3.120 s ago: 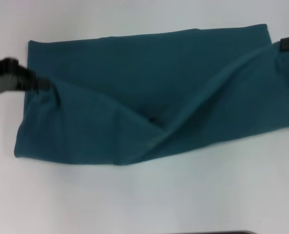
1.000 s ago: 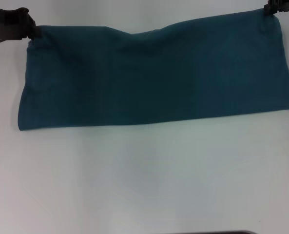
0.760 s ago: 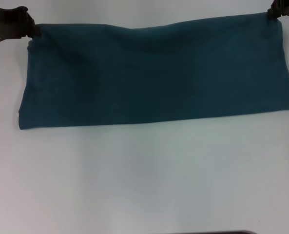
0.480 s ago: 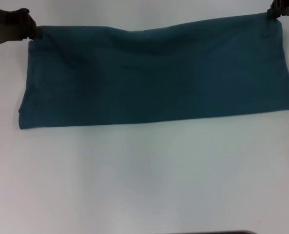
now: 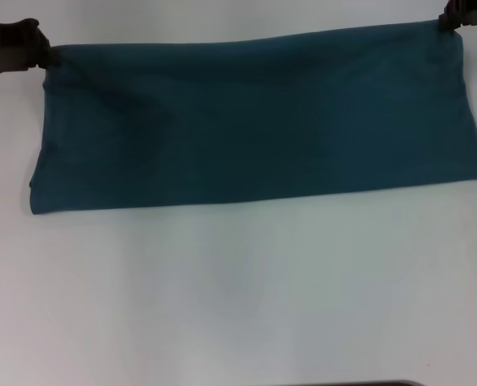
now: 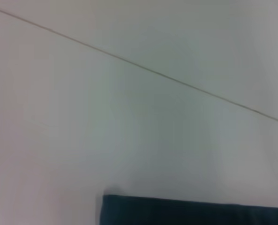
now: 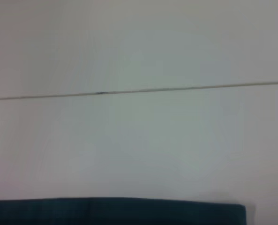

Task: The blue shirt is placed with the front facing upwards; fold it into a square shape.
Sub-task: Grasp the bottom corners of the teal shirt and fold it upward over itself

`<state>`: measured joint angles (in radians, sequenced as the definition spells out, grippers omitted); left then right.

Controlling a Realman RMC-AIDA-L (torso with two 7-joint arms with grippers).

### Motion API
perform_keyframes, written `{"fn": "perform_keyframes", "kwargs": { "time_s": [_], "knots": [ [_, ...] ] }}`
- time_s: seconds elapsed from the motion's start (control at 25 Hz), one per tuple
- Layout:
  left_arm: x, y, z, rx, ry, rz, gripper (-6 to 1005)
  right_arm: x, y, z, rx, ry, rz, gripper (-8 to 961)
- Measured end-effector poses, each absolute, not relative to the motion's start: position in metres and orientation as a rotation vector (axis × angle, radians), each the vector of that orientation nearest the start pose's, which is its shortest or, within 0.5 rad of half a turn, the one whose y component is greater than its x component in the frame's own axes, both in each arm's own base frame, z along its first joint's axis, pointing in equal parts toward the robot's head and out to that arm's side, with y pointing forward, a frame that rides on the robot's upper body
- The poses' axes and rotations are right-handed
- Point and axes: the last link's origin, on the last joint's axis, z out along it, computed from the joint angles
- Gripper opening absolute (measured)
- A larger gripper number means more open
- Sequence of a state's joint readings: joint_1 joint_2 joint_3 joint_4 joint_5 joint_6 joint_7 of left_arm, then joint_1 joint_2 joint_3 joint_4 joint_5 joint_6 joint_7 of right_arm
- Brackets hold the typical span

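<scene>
1. The white table fills the head view. A thin straight seam crosses it in the left wrist view, and the same kind of line shows in the right wrist view.
2. The blue shirt is held up along its upper edge by both grippers, its lower part on the table, as a long horizontal band across the upper half of the head view, running nearly from the left edge to the right edge of the frame. Its upper edge is drawn fairly straight between the two upper corners; its lower edge sits around mid-height of the frame. Only plain teal cloth faces up, with soft shadowed creases near the upper left corner.
3. The left gripper is at the upper left of the head view, touching the shirt's upper left corner. It is closed on that corner.
4. The right gripper is at the upper right corner of the head view, mostly cut off by the frame edge, touching the shirt's upper right corner. It is nearly closed, holding that corner.
5. Each wrist view shows only a strip of the shirt's edge at the bottom of its picture, with a corner visible.
</scene>
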<state>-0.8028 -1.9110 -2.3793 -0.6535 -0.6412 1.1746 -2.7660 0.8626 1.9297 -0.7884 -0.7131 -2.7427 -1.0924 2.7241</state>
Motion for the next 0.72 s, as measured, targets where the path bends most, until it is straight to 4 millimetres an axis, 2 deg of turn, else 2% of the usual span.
{"fn": "perform_keyframes", "kwargs": {
  "time_s": [0.72],
  "knots": [
    [-0.273, 0.441, 0.064, -1.826, -1.818, -0.244, 72, 0.252, 0.467, 0.069, -1.941, 1.374, -0.039, 145]
  ]
}}
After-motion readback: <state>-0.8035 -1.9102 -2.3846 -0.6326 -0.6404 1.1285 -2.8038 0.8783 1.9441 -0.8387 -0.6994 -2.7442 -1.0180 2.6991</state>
